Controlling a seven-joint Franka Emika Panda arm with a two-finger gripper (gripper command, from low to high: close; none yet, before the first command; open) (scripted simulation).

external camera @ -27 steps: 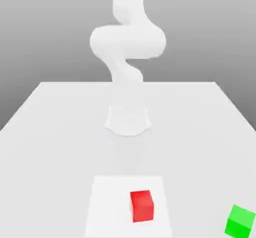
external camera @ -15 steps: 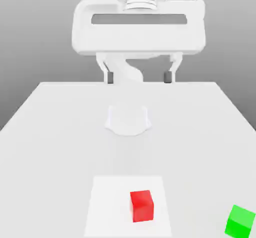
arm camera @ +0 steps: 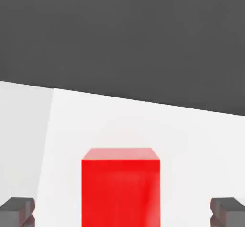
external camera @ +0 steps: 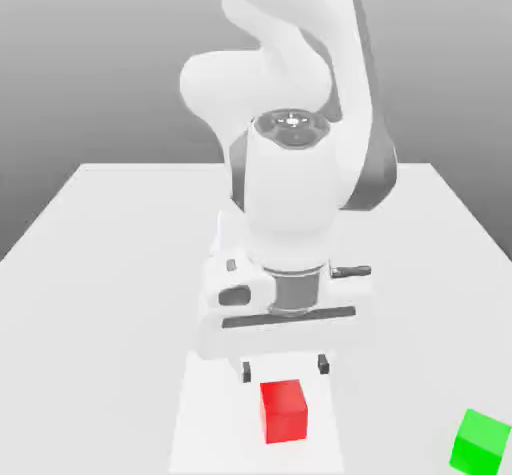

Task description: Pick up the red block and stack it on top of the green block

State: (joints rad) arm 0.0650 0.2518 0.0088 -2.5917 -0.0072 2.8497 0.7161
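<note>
The red block [external camera: 284, 411] rests on a pale square patch near the table's front edge. My gripper [external camera: 285, 367] hangs just above and slightly behind it, open, with its two dark fingertips [external camera: 247, 371] spread wider than the block. In the hand view the red block [arm camera: 120, 188] sits between the two fingertips [arm camera: 17, 210], with a gap on each side. The green block [external camera: 480, 441] lies on the table at the exterior view's lower right, well apart from the red one.
The white table [external camera: 110, 263] stretches back to the arm's round base. The pale square patch [external camera: 205, 413] lies under the red block. The arm's bulky wrist and hand [external camera: 290, 263] hang over the table's middle.
The hand has swung down from high up to just above the red block, its fingers still spread. Neither block has moved.
</note>
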